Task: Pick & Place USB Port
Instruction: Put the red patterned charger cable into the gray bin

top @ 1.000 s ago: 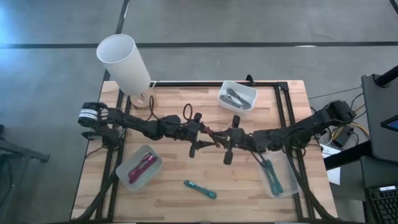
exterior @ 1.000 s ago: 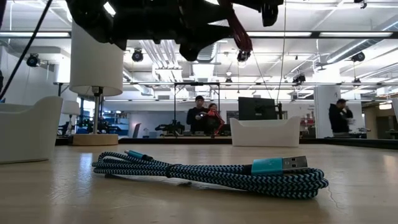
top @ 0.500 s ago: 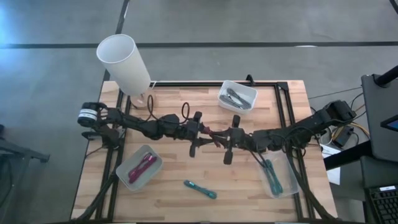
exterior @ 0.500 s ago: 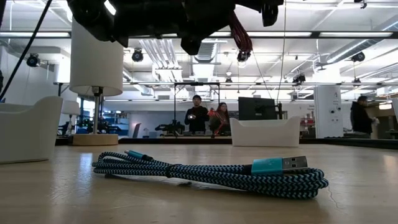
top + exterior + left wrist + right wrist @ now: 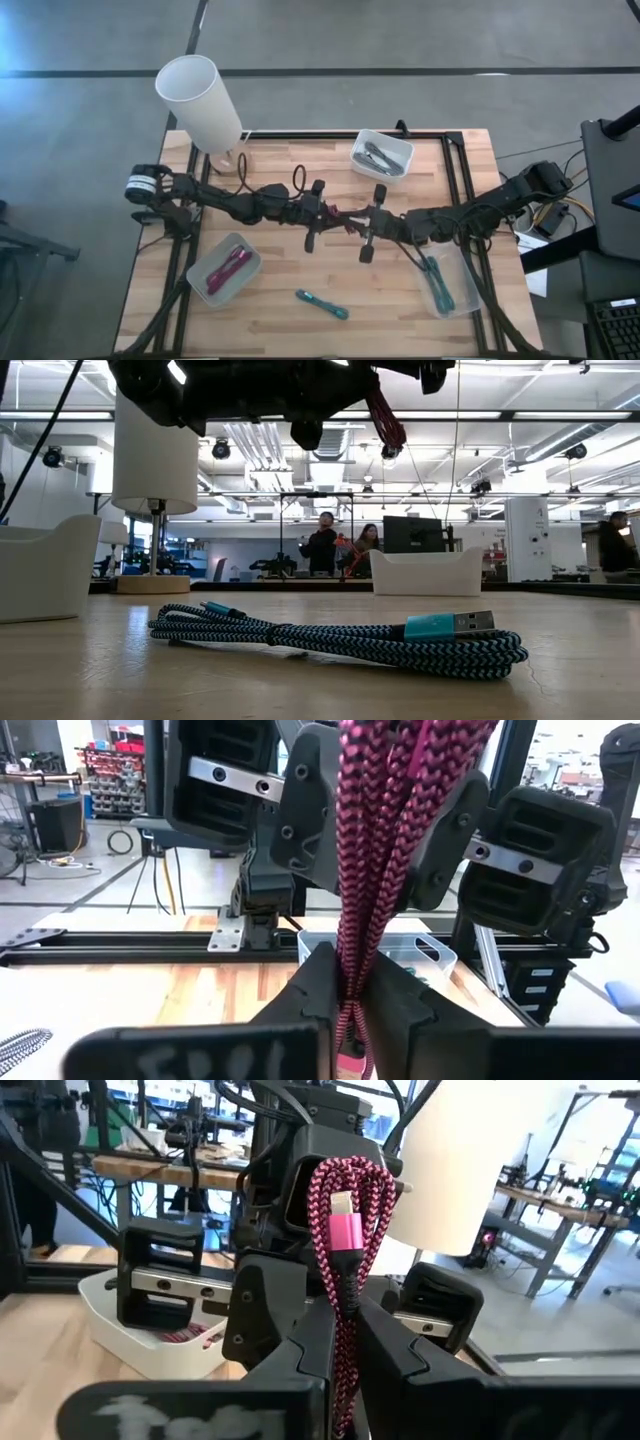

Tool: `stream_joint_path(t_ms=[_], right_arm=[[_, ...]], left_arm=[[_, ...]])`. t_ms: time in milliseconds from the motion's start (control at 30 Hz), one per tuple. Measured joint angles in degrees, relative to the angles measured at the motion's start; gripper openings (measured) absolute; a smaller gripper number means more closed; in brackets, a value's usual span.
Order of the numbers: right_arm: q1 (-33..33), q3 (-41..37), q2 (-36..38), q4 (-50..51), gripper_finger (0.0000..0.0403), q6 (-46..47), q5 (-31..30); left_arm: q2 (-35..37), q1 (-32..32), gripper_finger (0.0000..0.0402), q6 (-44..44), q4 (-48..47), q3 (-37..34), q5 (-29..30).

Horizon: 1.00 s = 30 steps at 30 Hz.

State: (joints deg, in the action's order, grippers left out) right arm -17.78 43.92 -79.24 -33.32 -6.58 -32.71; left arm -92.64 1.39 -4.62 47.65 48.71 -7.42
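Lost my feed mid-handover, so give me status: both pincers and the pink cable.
Left pincer shut on pink cable. Right pincer shut on it too, mid-table, above the wood. Teal cable lies loose near the front edge, not in the way.

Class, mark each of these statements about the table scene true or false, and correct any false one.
1. Both grippers grip the pink braided cable above the table. True: the left gripper and the right gripper are each shut on it.
2. The teal cable on the bare wood lies inside a bin. False: it lies loose on the table, between the bins.
3. The bin near the left arm holds pink cables. True.
4. The white lamp stands at the table's front right corner. False: it stands at the far left corner.
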Motion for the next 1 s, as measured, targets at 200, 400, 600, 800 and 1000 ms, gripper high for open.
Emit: stream_joint_path(t_ms=[200, 400, 600, 800, 1000], right_arm=[[0.4, 0.0, 0.0, 0.1, 0.0031, 3.8, -0.2], [0.4, 0.0, -0.6, 0.1, 0.0077, 1.9, -0.3], [0.3, 0.3, -0.6, 0.0, 0.0123, 1.9, -0.3], [0.3, 0.3, -0.6, 0.1, 0.0152, 2.1, -0.3], [0.3, 0.3, -0.6, 1.0, 0.0164, 2.1, -0.4]], left_arm=[[0.0, 0.0, 0.0031, 0.0, -0.2, 0.0, 0.0], [0.0, 0.0, 0.0018, 0.0, -1.3, -0.1, 0.0], [0.7, 0.0, 0.0023, 0.0, -7.0, -0.1, 0.0], [3.4, 0.0, 0.0022, -0.5, -16.5, -0.1, 0.0], [11.2, 0.0, 0.0022, -2.4, -39.0, 0.3, 1.0]])
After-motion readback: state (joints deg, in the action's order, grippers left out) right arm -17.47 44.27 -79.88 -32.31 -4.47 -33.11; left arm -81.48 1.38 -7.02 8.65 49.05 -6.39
